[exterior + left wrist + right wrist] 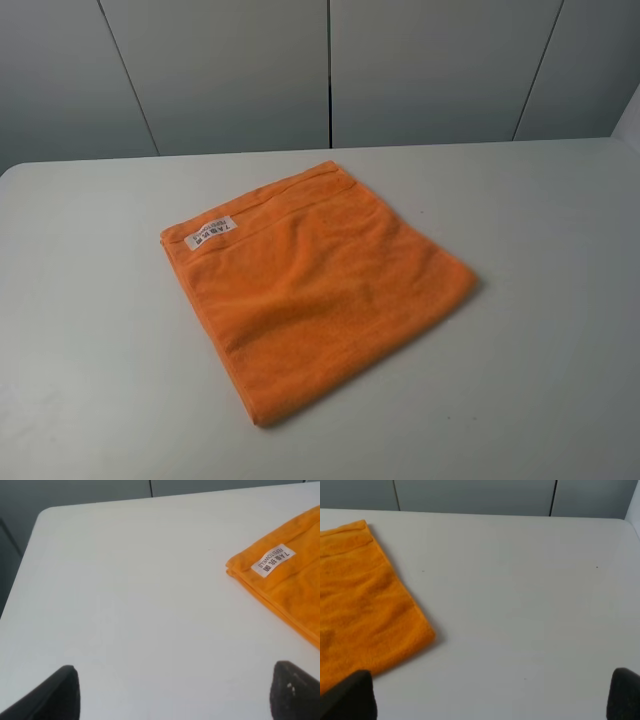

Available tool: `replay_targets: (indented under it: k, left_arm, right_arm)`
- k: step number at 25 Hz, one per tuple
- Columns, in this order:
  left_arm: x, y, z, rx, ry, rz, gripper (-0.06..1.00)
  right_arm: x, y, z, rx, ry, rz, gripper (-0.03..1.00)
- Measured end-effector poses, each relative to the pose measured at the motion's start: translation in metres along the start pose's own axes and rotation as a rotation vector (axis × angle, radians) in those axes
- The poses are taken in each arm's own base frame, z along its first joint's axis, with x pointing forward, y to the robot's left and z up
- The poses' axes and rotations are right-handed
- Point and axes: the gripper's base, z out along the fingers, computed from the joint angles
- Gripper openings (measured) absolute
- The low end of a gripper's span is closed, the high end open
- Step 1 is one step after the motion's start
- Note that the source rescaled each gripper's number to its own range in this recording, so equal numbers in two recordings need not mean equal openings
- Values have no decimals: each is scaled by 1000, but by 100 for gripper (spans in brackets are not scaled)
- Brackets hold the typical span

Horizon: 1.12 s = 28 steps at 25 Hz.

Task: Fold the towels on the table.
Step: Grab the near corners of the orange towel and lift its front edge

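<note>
Fingers (60, 695) on the left gripper (175, 695) and right gripper (492, 695) gape wide, empty, above the table (90, 350), the orange towel (320, 280) flat at its middle, untouched; I'd say a fold awaits, each gripper needing to pinch 1 corner.

A towel (320, 290) lies flat on the middle of the table (90, 330), set cornerwise, with corners toward 12, 3, 7 and 9 o'clock. Its label (211, 233) sits on top toward 10 o'clock. Wall panels (230, 70) stand beyond the table at 12 o'clock.
</note>
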Motion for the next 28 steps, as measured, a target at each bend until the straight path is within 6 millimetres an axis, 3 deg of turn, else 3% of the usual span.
replay_targets:
  k: [4,8,12,16,19,24,28]
  left_arm:
    - [-3,1,-1,-5,-22,10,98]
    - [-19,2,-8,-8,-89,10,98]
    - [-44,1,7,-4,-6,60,98]
    - [-84,-5,44,53,134,65,98]
    - [-117,-12,83,126,263,78,98]
    - [-149,-24,145,230,448,113,98]
    - [-151,-43,189,306,575,235,98]
  right_arm:
    - [0,2,0,-27,-2,14,100]
    - [-1,3,0,-34,-7,18,100]
    - [-10,2,-1,-27,-37,-47,100]
    - [-40,1,9,-28,-22,-181,100]
    - [-64,0,27,-62,30,-309,100]
    - [-93,3,80,-153,178,-559,100]
    - [-101,5,138,-225,304,-720,100]
